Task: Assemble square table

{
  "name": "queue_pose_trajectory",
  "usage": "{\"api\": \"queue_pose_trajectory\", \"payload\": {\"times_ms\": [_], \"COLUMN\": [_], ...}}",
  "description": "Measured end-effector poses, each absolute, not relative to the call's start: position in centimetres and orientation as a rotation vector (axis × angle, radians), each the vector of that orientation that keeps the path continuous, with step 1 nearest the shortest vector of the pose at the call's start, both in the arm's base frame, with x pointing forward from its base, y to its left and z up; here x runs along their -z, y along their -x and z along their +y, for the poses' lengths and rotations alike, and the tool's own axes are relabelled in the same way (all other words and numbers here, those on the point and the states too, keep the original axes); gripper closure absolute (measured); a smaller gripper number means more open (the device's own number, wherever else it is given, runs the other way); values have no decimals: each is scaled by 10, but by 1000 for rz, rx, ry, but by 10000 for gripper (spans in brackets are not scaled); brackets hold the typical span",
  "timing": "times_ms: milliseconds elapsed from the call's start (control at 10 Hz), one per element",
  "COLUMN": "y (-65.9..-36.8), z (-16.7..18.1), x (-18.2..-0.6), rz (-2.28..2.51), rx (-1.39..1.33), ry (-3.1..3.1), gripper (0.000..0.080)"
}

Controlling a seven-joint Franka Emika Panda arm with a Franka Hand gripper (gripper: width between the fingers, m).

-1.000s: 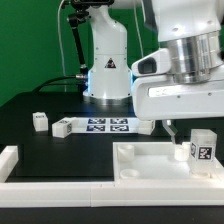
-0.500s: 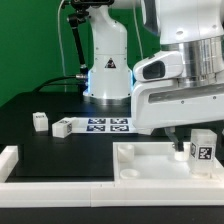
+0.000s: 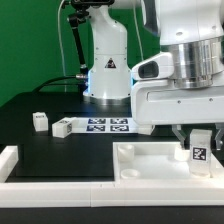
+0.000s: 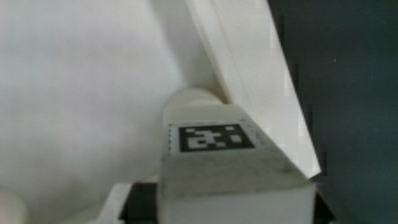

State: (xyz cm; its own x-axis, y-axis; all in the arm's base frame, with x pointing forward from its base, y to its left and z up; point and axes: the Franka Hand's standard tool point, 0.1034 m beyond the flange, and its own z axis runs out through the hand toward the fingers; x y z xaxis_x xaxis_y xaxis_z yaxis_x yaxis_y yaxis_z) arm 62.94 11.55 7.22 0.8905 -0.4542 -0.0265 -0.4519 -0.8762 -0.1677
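**Exterior view.** The gripper point(image 3: 196, 140) sits at 3 o'clock in the frame. Its fingers look pinched on the upper part of a leg point(image 3: 201, 152), which is upright with its tag facing the camera. The leg stands in the corner of the tabletop point(image 3: 150, 165), which fills 4 to 5 o'clock with its rim up.

A spare leg point(image 3: 40, 121) and a second spare leg point(image 3: 62, 127) lie at 9 o'clock, just beside the marker board point(image 3: 110, 125). Both are well apart from the work. The border rail point(image 3: 60, 190) hems in 6 to 8 o'clock. Open black table lies between the rail and the spares, so there is free room there.

**Wrist view.** The leg point(image 4: 214, 150) stands tight beside the raised rim point(image 4: 240, 70). The white tray floor is on one side and the black table point(image 4: 347, 80) on the other.

**Risk.**
- Turning off-line would likely tilt the leg in the grip.
- A sideways push could slide the tabletop.
- Letting go would probably leave the leg standing.
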Motion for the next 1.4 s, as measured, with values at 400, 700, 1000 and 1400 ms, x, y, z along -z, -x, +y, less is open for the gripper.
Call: {"api": "queue_pose_trajectory", "payload": {"times_ms": [400, 700, 1000, 1400], "y": [-630, -629, -626, -628], "z": [114, 115, 116, 117], "x": [-71, -70, -70, -72], "rz": [1644, 1800, 1402, 920], "rx": [-139, -159, -123, -80], "ry": [2421, 2308, 2598, 2825], "gripper": [508, 508, 331, 152]}}
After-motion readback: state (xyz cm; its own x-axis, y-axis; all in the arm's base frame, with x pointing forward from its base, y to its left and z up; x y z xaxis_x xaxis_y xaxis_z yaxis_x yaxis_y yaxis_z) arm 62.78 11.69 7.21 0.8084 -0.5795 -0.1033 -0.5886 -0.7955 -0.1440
